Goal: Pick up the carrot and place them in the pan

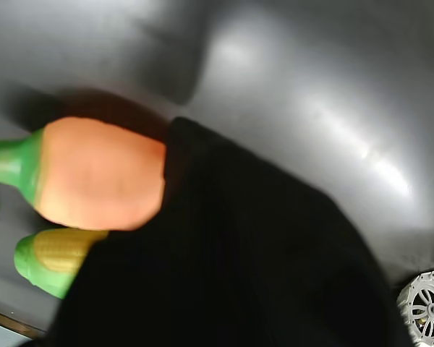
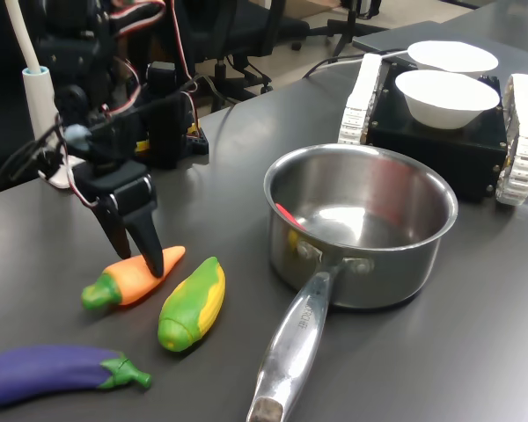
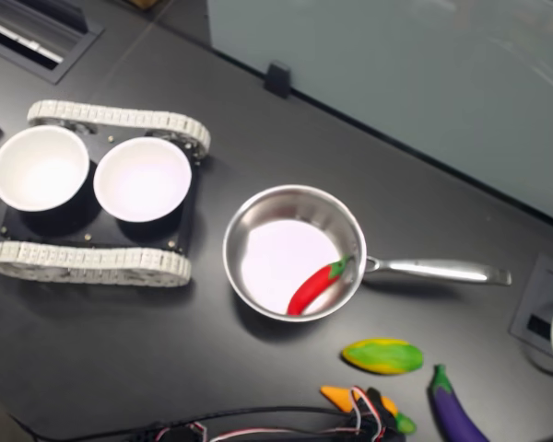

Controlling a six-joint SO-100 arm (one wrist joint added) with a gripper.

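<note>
Black gripper (image 2: 139, 249) down over small glossy orange toy carrot (image 2: 132, 278) on dark table (image 2: 79, 220); fingers narrowly parted, straddling carrot's tapered half. Grip not confirmed. Green-yellow toy corn (image 2: 192, 303) just beside. Shiny steel saucepan (image 2: 361, 230) well apart.

The dark table (image 2: 475, 334) carries the pan (image 2: 361, 224), carrot (image 2: 132, 277), corn (image 2: 192, 303), eggplant (image 2: 48, 374) and a tracked base (image 2: 440, 132).

tool (image 2: 138, 252): black fingers down astride the carrot (image 2: 134, 276) on the table (image 2: 422, 369)
corn (image 2: 193, 303): just beside carrot
eggplant (image 2: 57, 371): near front edge
pan (image 2: 361, 224): upright, red item inside
</note>
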